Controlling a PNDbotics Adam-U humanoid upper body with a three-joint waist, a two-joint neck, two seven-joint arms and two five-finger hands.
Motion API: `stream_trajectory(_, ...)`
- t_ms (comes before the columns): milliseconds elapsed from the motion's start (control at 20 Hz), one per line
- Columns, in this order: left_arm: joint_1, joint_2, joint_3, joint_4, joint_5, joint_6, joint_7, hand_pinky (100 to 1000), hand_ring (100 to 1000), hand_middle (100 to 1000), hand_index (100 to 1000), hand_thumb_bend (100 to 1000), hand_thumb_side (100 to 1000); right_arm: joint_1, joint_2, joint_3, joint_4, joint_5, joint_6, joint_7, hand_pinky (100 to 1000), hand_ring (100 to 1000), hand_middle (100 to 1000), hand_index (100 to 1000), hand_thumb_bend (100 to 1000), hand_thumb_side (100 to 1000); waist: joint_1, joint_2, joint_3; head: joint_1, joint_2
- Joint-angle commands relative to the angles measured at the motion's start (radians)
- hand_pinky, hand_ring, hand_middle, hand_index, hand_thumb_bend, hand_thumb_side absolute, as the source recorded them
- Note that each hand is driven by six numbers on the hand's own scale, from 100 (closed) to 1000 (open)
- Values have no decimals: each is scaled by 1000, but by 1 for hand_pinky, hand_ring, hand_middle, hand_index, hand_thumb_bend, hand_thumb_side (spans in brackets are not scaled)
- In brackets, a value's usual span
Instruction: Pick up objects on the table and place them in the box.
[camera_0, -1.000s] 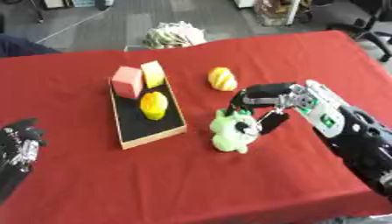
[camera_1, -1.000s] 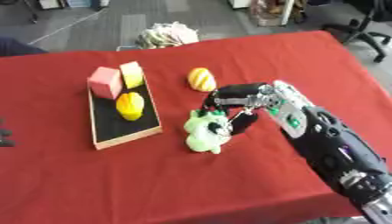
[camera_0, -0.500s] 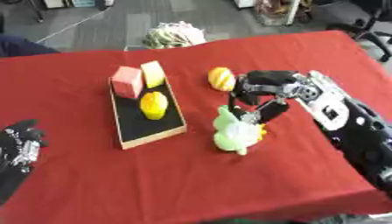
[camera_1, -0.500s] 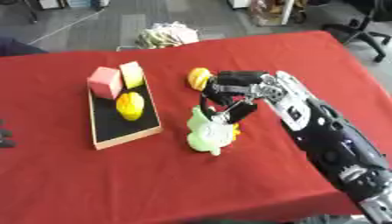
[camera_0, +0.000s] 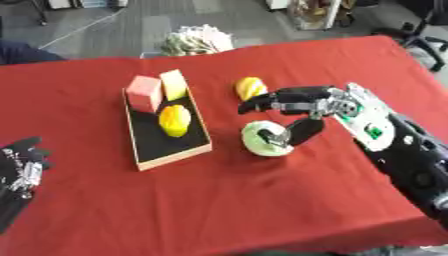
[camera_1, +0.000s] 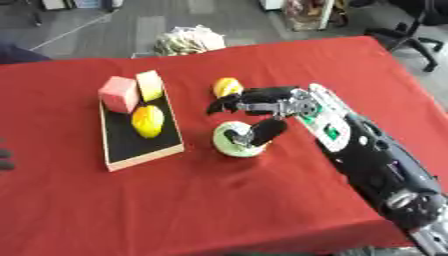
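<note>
A green and white toy (camera_0: 265, 140) lies on the red table (camera_0: 262, 210), just right of the box. My right hand (camera_0: 325, 106) hovers over it: the fingers (camera_0: 271, 100) stretch leftward above the toy and the thumb (camera_0: 304, 133) points down against its right side. A yellow-orange bread roll sits behind the toy. The black-lined box (camera_0: 166, 159) holds a pink cube (camera_0: 144, 93), a pale yellow block (camera_0: 174, 84) and a yellow cupcake (camera_0: 174, 120). My left hand (camera_0: 21, 164) rests at the lower left, fingers up.
A crumpled white and green bundle (camera_0: 194, 41) lies just beyond the table's far edge. An office chair (camera_0: 430, 31) stands off the far right corner. A dark blue shape (camera_0: 22, 52) shows at the far left edge.
My right hand has shifted left over the toy and its fingers have spread out straight. The toy has tipped from upright onto its side. The left hand has stayed put.
</note>
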Motion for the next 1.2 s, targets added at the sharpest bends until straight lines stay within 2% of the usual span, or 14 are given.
stream_trajectory(50, -3, 9, 8, -8, -8, 0, -1, 791, 611, 616, 818, 100, 632, -10, -36, 7, -28, 74, -242, 224, 877, 982, 1000, 1000, 100, 840, -16, -28, -1, -4, 4)
stream_trajectory(150, -5, 8, 7, -8, -8, -1, -3, 793, 611, 616, 819, 100, 629, -10, -24, 0, -16, 131, -247, 224, 885, 990, 1000, 1000, 100, 812, -13, -29, 0, -3, 4)
stream_trajectory(300, -2, 7, 10, -8, -8, -1, -2, 794, 611, 616, 819, 100, 628, -11, -2, -24, -20, 215, -253, 222, 901, 1000, 1000, 1000, 230, 713, -9, -30, 1, -4, 4)
stream_trajectory(400, -1, 7, 11, -8, -8, -1, -1, 794, 611, 616, 819, 100, 628, -7, 12, -37, -28, 269, -253, 197, 902, 1000, 1000, 1000, 274, 685, -7, -30, 1, -6, 4)
stream_trajectory(600, -2, 6, 9, -8, -9, -1, -4, 796, 611, 616, 819, 100, 629, 1, 30, -35, -5, 372, -263, 136, 888, 991, 1000, 1000, 294, 699, -6, -30, 2, -8, 4)
stream_trajectory(700, -2, 6, 9, -7, -9, -1, -5, 796, 611, 616, 819, 100, 630, 2, 36, -30, 14, 416, -273, 112, 875, 975, 991, 1000, 339, 666, -6, -29, 3, -9, 4)
stream_trajectory(750, -2, 5, 9, -7, -9, -1, -5, 796, 611, 616, 819, 100, 630, 2, 40, -28, 25, 440, -277, 100, 861, 959, 976, 1000, 359, 615, -6, -29, 3, -9, 4)
stream_trajectory(850, -2, 4, 8, -7, -9, -2, -6, 796, 611, 617, 819, 100, 630, 1, 47, -30, 46, 486, -282, 68, 811, 908, 940, 1000, 372, 523, -5, -29, 3, -9, 4)
stream_trajectory(900, -3, 4, 8, -7, -9, -2, -7, 797, 611, 617, 819, 100, 629, 1, 51, -33, 56, 508, -281, 47, 765, 865, 906, 1000, 381, 547, -5, -29, 3, -9, 4)
stream_trajectory(950, -3, 3, 8, -7, -9, -2, -7, 798, 611, 617, 819, 100, 630, 0, 55, -39, 63, 526, -278, 21, 713, 816, 859, 968, 369, 556, -4, -29, 3, -9, 4)
stream_trajectory(1050, -2, 2, 8, -6, -9, -2, -8, 798, 611, 617, 819, 100, 631, -3, 62, -56, 75, 554, -258, -60, 542, 662, 734, 860, 306, 550, -3, -30, 3, -8, 4)
stream_trajectory(1100, -2, 1, 8, -6, -9, -2, -8, 798, 610, 617, 819, 100, 631, -3, 64, -64, 82, 563, -242, -113, 514, 634, 711, 840, 288, 540, -3, -30, 2, -8, 4)
stream_trajectory(1150, -2, 0, 8, -6, -9, -2, -8, 798, 610, 617, 819, 100, 632, -4, 67, -75, 87, 566, -225, -171, 419, 552, 604, 743, 205, 487, -3, -30, 2, -7, 4)
stream_trajectory(1200, -1, 0, 8, -5, -8, -3, -8, 798, 610, 617, 819, 100, 632, -3, 68, -80, 93, 567, -211, -222, 419, 552, 604, 743, 205, 487, -3, -30, 2, -7, 4)
